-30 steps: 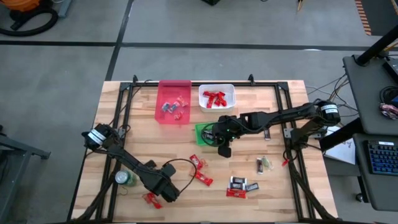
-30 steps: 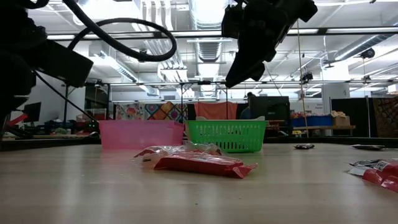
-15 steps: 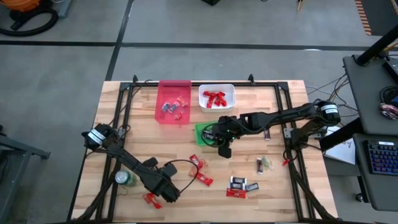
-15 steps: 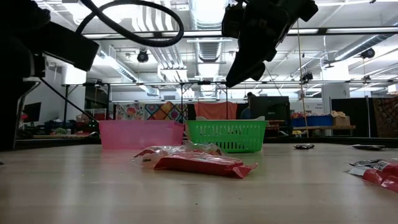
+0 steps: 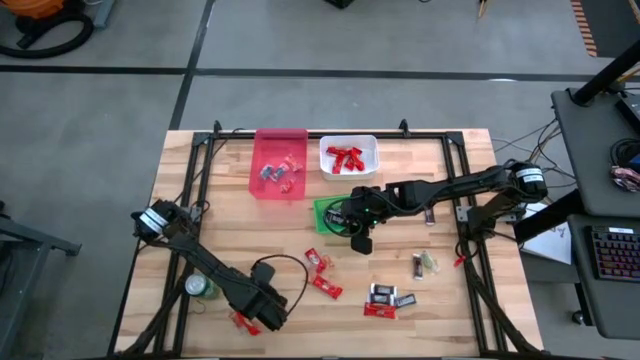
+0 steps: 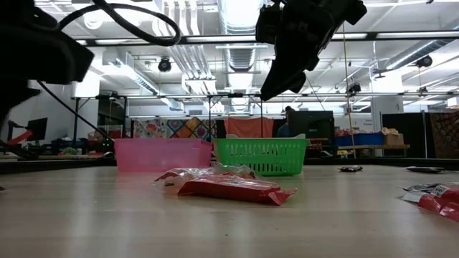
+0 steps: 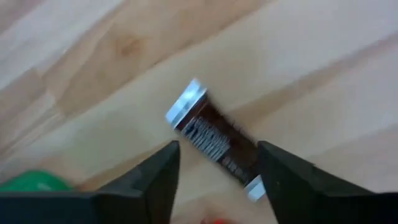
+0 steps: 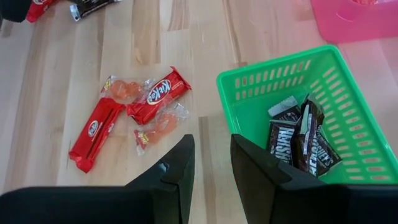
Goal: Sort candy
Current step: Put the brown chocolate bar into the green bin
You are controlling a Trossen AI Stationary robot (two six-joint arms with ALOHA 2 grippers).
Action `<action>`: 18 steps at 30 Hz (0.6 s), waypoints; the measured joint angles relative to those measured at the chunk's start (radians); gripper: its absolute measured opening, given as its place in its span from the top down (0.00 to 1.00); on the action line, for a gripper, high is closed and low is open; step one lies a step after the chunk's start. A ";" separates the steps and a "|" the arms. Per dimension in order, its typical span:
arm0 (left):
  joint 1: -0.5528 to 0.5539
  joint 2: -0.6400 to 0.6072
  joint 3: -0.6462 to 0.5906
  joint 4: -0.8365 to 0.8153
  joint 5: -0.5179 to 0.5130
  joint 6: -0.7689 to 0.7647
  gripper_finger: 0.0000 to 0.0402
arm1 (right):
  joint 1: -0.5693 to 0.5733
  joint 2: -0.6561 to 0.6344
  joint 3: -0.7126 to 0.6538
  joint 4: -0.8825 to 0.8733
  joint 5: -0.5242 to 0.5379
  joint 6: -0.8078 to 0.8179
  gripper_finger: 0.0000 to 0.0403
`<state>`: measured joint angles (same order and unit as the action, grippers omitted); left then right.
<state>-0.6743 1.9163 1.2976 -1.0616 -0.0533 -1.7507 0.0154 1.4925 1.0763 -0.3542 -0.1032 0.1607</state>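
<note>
The left tool (image 7: 216, 180), open near the counter's (image 5: 440, 310) front-left corner, straddles a dark candy (image 7: 216, 140) lying flat. Closing askew could pinch only foil and let it slip.

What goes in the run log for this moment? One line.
left pincer: open over dark candy bar | right pincer: open, empty, beside green basket | sorting unfinished

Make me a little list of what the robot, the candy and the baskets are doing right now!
left gripper: open, over a dark candy bar on the table
right gripper: open, empty, beside the green basket
green basket: dark candies inside
white bin: red candies inside
pink bin: a few candies
loose: red candy bars
</note>
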 joint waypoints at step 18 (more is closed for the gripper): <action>-0.023 0.041 -0.012 0.066 -0.069 -0.066 0.43 | 0.000 0.000 -0.001 0.000 0.000 -0.023 0.76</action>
<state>-0.6977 1.9575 1.2858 -0.9954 -0.1219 -1.8168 0.0154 1.4925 1.0756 -0.3542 -0.1036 0.1379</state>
